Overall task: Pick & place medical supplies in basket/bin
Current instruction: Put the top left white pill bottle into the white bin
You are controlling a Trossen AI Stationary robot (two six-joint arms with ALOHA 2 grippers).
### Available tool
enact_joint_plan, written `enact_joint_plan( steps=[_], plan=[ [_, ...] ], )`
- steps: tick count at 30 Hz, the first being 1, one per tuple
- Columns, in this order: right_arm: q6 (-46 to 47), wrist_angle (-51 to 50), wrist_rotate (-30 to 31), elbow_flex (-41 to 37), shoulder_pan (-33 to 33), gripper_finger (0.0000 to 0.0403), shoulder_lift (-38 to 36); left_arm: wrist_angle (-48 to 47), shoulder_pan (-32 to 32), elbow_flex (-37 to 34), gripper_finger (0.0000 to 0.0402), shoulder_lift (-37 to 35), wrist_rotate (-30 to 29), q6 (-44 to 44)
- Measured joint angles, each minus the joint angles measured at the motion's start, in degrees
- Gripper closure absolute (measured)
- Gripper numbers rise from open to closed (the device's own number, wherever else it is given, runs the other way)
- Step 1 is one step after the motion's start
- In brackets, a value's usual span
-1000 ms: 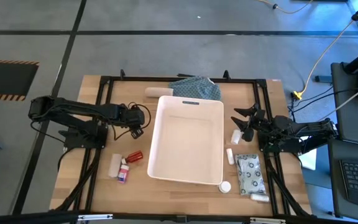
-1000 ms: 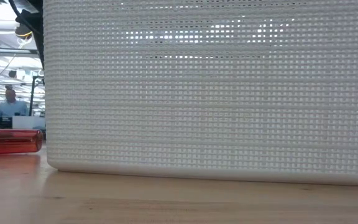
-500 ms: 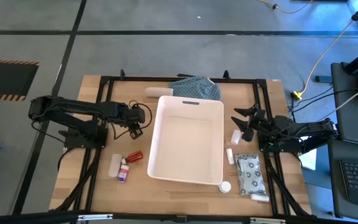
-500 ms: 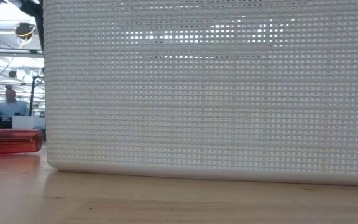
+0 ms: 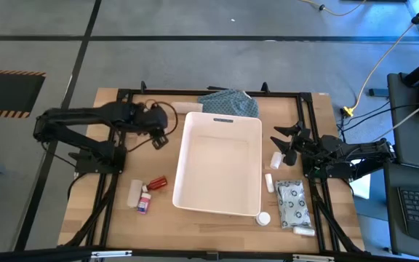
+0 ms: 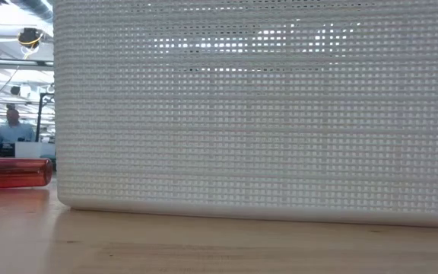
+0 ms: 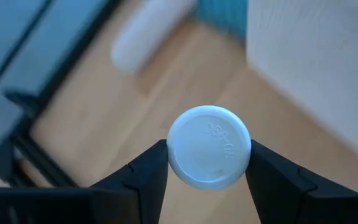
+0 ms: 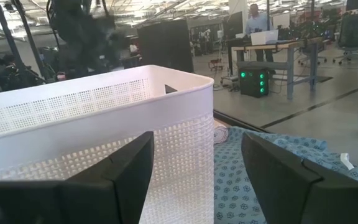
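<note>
Left wrist view: left gripper is grasping a round white cap between its fingers, above the table beside the white tub. Right gripper, fingers spread and holding nothing, is waiting right of the tub.

A blue-green patterned cloth lies crumpled at the far edge of the wooden table, inside a black metal frame. Beyond the table, a person stands by a workbench.
</note>
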Motion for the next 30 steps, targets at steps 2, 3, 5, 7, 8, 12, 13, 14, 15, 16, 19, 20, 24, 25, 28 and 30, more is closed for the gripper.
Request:
enact_joint_plan(
  steps=[2, 3, 5, 7, 8, 12, 13, 14, 15, 16, 19, 20, 24, 25, 28, 30],
  plan=[
    [0.00, 0.00, 0.00, -0.01, 0.00, 0.0160, 0.00, 2.67, 0.00, 2.92, 0.0216, -0.02, -1.15, 1.81],
    [-0.01, 0.00, -0.01, 0.00, 0.00, 0.0160, 0.00, 4.51, 0.00, 4.12, 0.0216, -0.02, -1.24, 2.85],
    [-0.02, 0.00, 0.00, 0.01, -0.01, 0.0160, -0.01, 9.37, 0.00, 5.96, 0.0216, -0.02, -1.20, 5.53],
    [-0.06, 0.00, -0.02, 0.01, 0.01, 0.0160, 0.00, 15.54, -0.03, 6.72, 0.0216, -0.02, -0.39, 8.57],
    [-0.17, 0.00, -0.02, 0.00, -0.01, 0.0160, 0.00, 18.81, -0.09, 6.72, 0.0216, -0.02, 0.59, 10.27],
    [-1.39, 0.00, -0.06, 0.01, 0.00, 0.0160, -0.01, 29.85, -0.40, 6.83, 0.0216, 3.17, 8.43, 15.92],
    [-1.67, 0.00, -0.07, 0.00, -0.01, 0.0160, 0.01, 31.73, -0.76, 6.80, 0.0216, 4.65, 10.45, 16.99],
    [-1.85, 0.00, -0.07, 0.00, 0.00, 0.0160, 0.00, 33.84, -1.18, 6.78, 0.0215, 6.34, 12.38, 18.38],
    [-2.22, 0.00, -0.09, 0.01, -0.01, 0.0160, 0.01, 35.79, -1.55, 6.78, 0.0215, 8.28, 14.11, 19.79],
    [-2.65, 0.00, -0.09, 0.01, -0.01, 0.0160, -0.01, 37.37, -1.90, 6.78, 0.0215, 10.33, 15.68, 21.17],
    [-3.01, -0.01, -0.09, -0.01, 0.02, 0.0160, 0.01, 42.18, -2.72, 6.74, 0.0215, 17.08, 18.99, 23.50],
    [-3.00, -0.01, -0.08, 0.01, -0.01, 0.0160, 0.01, 43.39, -2.82, 6.74, 0.0215, 19.36, 19.39, 23.89],
    [-3.01, 0.00, -0.08, 0.00, 0.01, 0.0160, 0.00, 47.35, -3.02, 6.72, 0.0215, 27.56, 19.64, 24.89],
    [-3.01, -0.02, -0.09, 0.01, 0.02, 0.0160, -0.01, 47.29, -3.02, 6.95, 0.0215, 29.42, 19.65, 24.92],
    [-3.01, 0.00, -0.07, 0.01, -0.01, 0.0160, 0.00, 46.21, -3.02, 8.79, 0.0215, 34.32, 19.65, 25.31],
    [-3.01, 0.00, -0.07, 0.00, 0.01, 0.0160, 0.01, 45.51, -3.02, 9.95, 0.0215, 36.88, 19.68, 25.33]
  ],
)
